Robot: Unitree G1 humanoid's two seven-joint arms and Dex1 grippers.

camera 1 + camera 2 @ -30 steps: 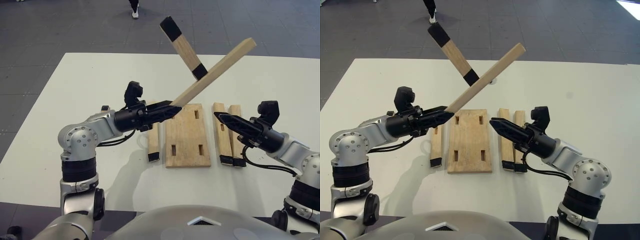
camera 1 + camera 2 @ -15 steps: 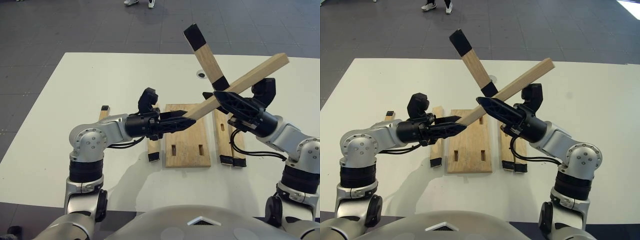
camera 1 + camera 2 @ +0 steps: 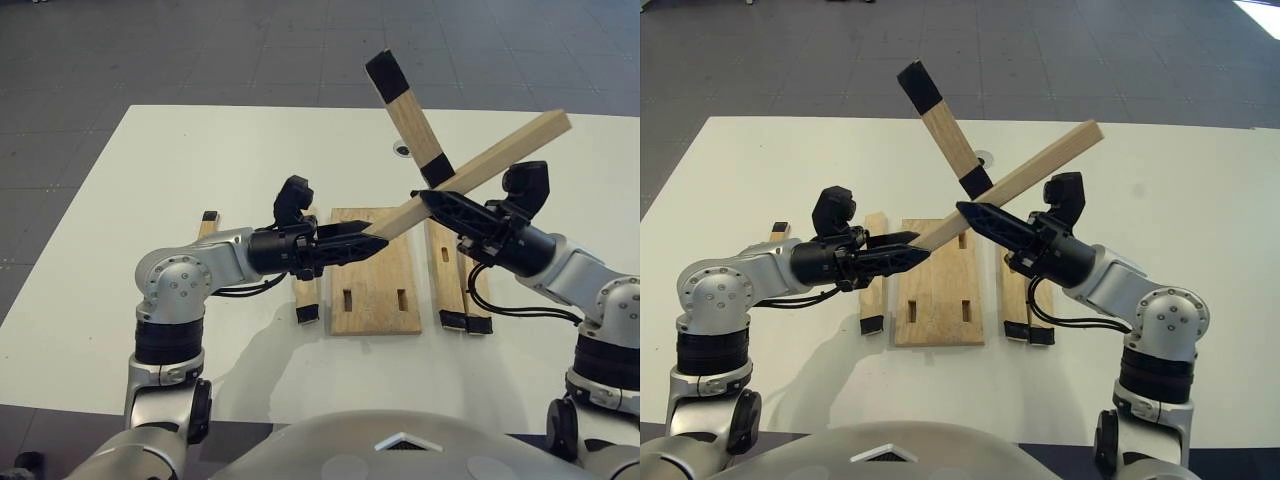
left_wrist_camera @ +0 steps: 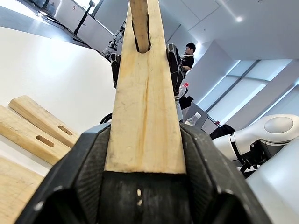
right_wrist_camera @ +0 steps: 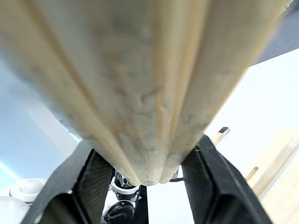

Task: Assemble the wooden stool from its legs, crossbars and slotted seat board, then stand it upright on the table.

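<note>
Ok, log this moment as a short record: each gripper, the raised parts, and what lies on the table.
left gripper: shut on the low end of a leg, which slants up over the table
raised crossbar: black-tipped, rising from the leg's middle
right gripper: at the joint of raised leg and crossbar
seat board: flat on the table
left-side leg: lying beside the board
right-side legs: two, lying side by side

Pale wood leg (image 3: 500, 155), black-banded crossbar (image 3: 410, 118) — white table (image 3: 150, 180), black fingers (image 3: 345, 243).
</note>
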